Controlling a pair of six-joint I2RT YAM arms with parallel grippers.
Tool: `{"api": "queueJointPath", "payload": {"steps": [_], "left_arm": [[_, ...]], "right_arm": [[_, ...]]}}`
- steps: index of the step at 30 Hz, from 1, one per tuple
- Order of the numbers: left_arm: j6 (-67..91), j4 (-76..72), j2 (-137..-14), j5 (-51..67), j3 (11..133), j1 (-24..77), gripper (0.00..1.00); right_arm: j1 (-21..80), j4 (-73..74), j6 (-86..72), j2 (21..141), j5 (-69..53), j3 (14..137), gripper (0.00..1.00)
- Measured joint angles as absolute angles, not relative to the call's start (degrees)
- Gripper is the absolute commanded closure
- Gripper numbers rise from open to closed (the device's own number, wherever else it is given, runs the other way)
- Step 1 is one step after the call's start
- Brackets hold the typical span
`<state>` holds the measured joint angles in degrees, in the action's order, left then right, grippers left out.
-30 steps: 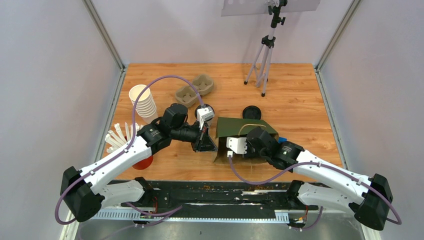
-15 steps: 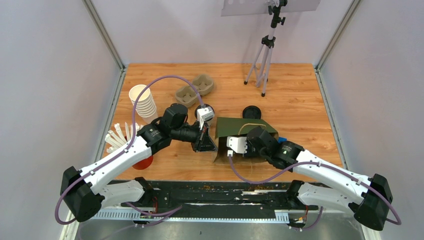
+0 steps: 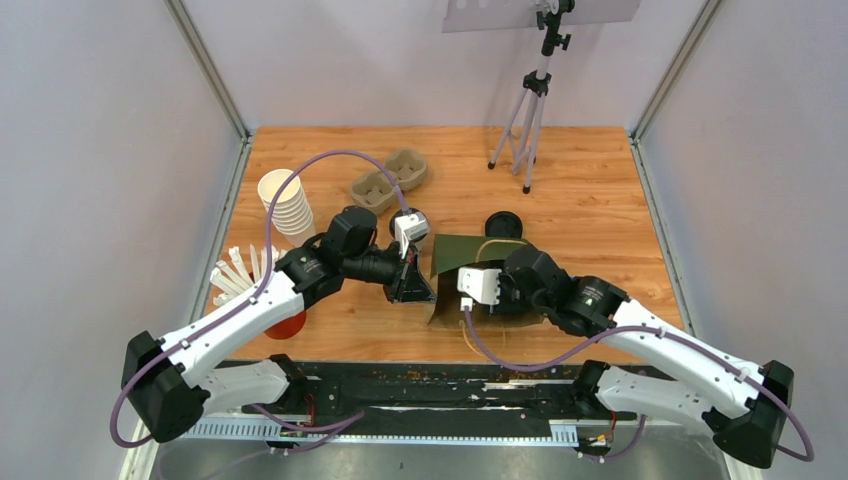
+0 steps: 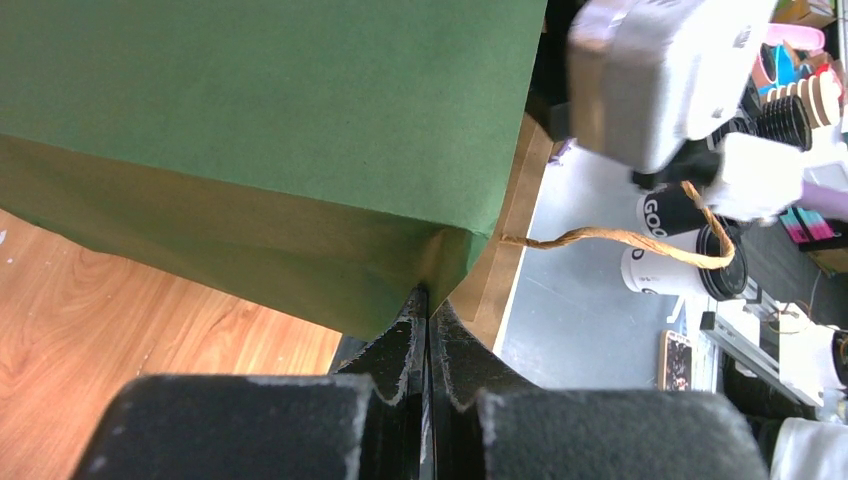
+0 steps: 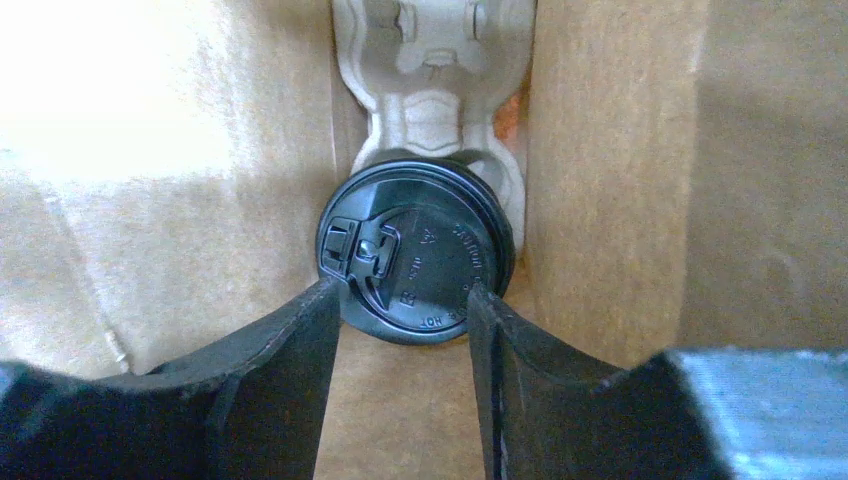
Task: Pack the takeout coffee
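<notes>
The lidded cup (image 5: 415,250) sits inside the green paper bag (image 3: 470,252), its black lid up, seated in a pulp carrier (image 5: 430,60) between the bag's brown inner walls. The right pincer (image 5: 405,290) reaches into the bag's mouth, one finger on each side of the lid. The jaws stand apart, and I cannot tell whether they press on the lid. The left pincer (image 4: 427,300) is clenched on the bag's edge at its left side. A second lidded cup (image 3: 503,224) stands on the worktop (image 3: 600,190) just behind the bag. Its side colour is hidden. An empty pulp carrier (image 3: 388,180) lies behind and left of the bag. Well left of the bag are a stack of white cups (image 3: 285,203) and a red cup (image 3: 287,324) of white sticks (image 3: 235,272). A tripod (image 3: 530,110) stands far behind the bag.
</notes>
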<state>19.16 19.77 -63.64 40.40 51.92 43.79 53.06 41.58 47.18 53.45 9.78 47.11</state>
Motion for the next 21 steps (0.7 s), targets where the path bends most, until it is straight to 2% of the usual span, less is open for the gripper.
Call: {"api": "queueJointPath", "payload": {"steps": [8, 16, 21], "left_arm": [[19.27, 21.61, -64.10, 39.94, 53.69, 43.79, 0.95], [20.78, 23.38, -64.12, 40.07, 54.83, 43.79, 0.95], [23.14, 23.57, -64.03, 40.10, 54.83, 43.79, 0.95]], "right_arm": [[53.06, 48.14, 43.11, 51.40, 2.09, 53.58, 0.45], [53.06, 54.19, 36.88, 52.12, -6.96, 65.10, 0.35], [53.06, 57.23, 34.15, 52.80, -11.73, 68.84, 0.33]]}}
